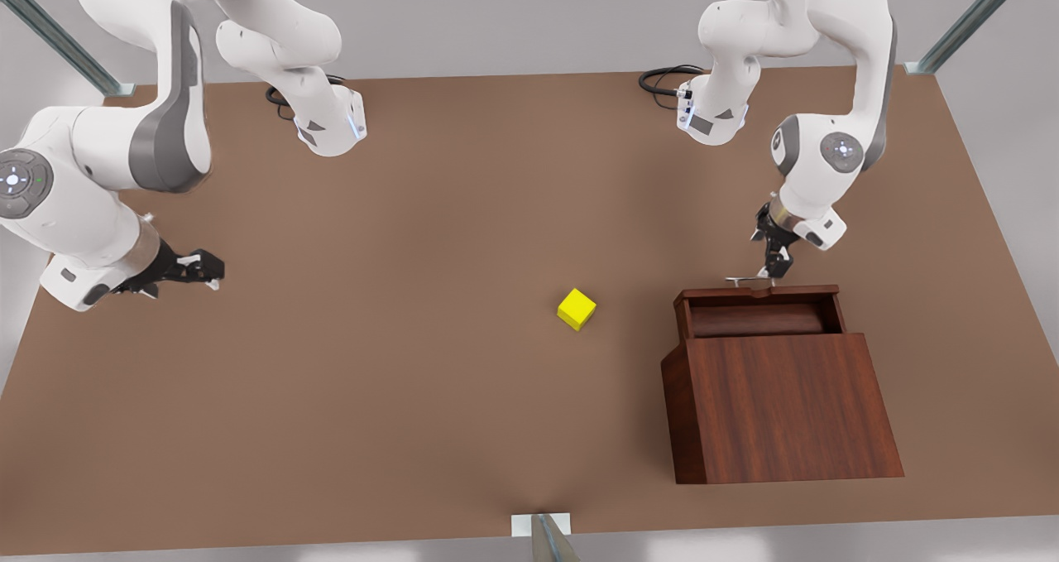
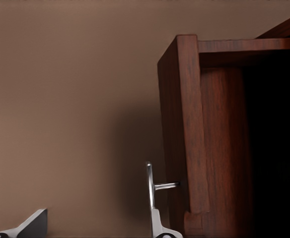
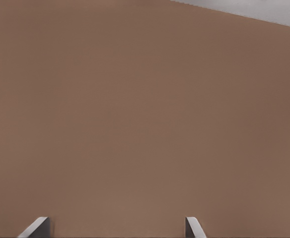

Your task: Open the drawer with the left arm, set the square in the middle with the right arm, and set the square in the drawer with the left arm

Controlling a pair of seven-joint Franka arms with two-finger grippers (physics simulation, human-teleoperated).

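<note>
While the left gripper (image 1: 775, 271) is hovering spread beside the open drawer's (image 1: 757, 314) handle (image 2: 150, 184), it should be lifting clear toward the yellow square (image 1: 577, 309) mid-table, the right gripper (image 1: 203, 269) waiting open far left.

A big brown table (image 1: 347, 429) fills most of the front view. Its top is flat and plain, all one colour.

A wooden box, a cabinet (image 1: 786, 405), stands on the table on the front view's right, near the front edge. It is dark red-brown, with lines in the wood running along its top.

Grey ground (image 1: 513, 16) lies past the far edge of the table.

A grey metal bar (image 1: 58, 40) slants at the far corner on the front view's left. Another bar (image 1: 968, 20) slants at the far corner on the right. A third bar (image 1: 553, 545) sits at the middle of the near edge, on a small white plate (image 1: 521, 525).
</note>
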